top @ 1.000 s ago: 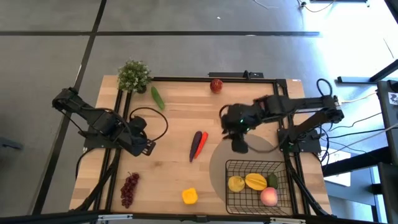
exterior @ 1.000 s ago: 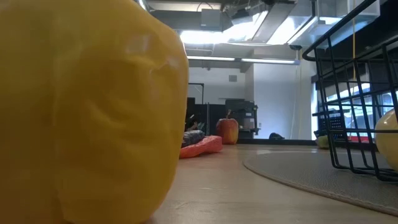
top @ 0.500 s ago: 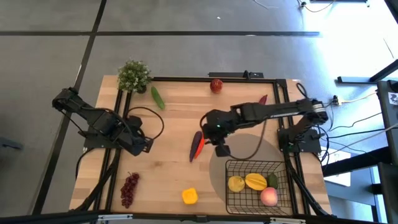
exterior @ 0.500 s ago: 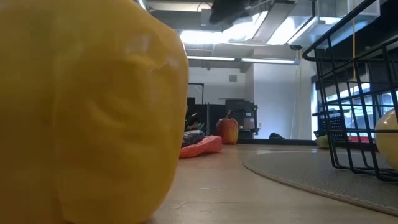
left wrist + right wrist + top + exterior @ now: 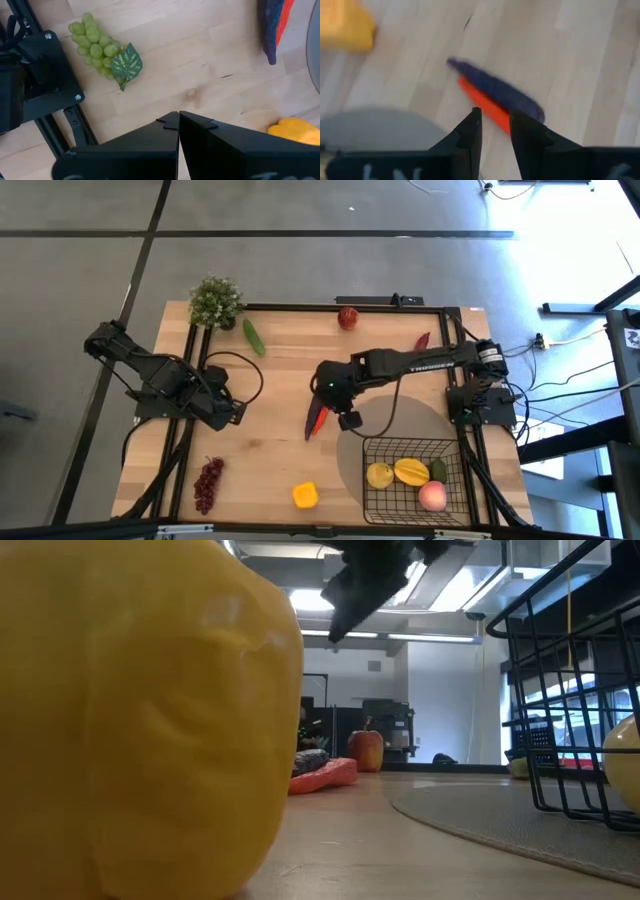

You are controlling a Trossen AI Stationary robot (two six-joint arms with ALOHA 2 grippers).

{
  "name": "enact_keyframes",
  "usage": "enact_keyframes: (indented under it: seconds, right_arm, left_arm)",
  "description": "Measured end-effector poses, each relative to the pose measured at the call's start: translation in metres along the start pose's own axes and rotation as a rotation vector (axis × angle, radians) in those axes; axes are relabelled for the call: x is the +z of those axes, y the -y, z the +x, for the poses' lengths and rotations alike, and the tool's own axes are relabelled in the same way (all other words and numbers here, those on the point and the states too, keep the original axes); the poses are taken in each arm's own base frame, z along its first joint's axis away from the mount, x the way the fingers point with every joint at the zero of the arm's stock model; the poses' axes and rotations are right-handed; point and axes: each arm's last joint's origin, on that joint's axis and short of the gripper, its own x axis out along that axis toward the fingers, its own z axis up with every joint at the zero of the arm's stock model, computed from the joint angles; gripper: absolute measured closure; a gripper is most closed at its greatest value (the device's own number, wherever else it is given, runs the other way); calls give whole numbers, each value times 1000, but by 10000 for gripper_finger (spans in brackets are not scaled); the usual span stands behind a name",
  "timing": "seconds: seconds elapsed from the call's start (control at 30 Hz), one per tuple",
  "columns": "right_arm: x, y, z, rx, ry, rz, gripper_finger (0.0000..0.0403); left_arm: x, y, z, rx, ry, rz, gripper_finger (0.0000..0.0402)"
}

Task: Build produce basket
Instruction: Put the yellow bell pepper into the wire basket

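This looks like a robotics lab: a wooden desk (image 5: 290, 380) in a black metal frame stands on a grey concrete floor (image 5: 300, 240), with trailing cables (image 5: 570, 395), ceiling strip lights (image 5: 440, 580) and dark equipment racks (image 5: 385, 730) behind.

A wooden desk (image 5: 280, 380) with a black frame stands on a grey floor (image 5: 300, 240) crossed by dark seams. Beyond it, the room has white walls (image 5: 440, 700), bright ceiling lights (image 5: 400, 585) and dark furniture (image 5: 385, 735).

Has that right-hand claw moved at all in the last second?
Yes. The right gripper has swung left, away from the basket and gray mat, and now hangs beside the purple and orange vegetables.
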Motion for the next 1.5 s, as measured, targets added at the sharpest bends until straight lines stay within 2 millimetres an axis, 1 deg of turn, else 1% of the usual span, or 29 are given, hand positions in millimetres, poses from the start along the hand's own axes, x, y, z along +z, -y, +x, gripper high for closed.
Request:
enact_keyframes:
  seconds: [0.1, 0.33, 0.43, 0.57, 0.7, 0.77, 0.87, 1.07, 1.33, 1.43, 1.5]
  right_arm:
    - [-2, 0, 0, -16, -27, -39, 313]
    - [-2, 0, 0, -24, -30, -20, 306]
    - [-3, 1, 0, -24, -32, -37, 307]
    - [-3, 1, 0, -22, -38, -88, 333]
    - [-1, 1, 0, -26, -22, -88, 362]
    - [-1, 1, 0, -27, -21, -111, 367]
    - [-2, 2, 5, -23, -34, -140, 364]
    - [-1, 3, 14, -21, -40, -139, 324]
    - [5, 3, 16, -36, 14, -147, 241]
    - [7, -2, 16, -34, 23, -149, 211]
    - [9, -7, 17, -27, 32, -120, 196]
  left_arm:
    - [0, 0, 0, 0, 6, 8, 401]
    - [0, 0, 0, 1, 7, 17, 401]
    - [0, 0, 0, 1, 7, 9, 401]
    - [0, 0, 0, 1, 7, 4, 401]
    - [0, 0, 0, 1, 7, 6, 401]
    - [0, 0, 0, 1, 7, 9, 401]
    - [0, 0, 0, 1, 7, 9, 401]
    - [-3, -1, -1, -2, 1, 26, 401]
    - [-6, -2, -1, -6, 5, 19, 401]
    - [-4, -1, -1, -17, 61, 74, 401]
    - [-3, -1, -2, -25, 116, 125, 401]
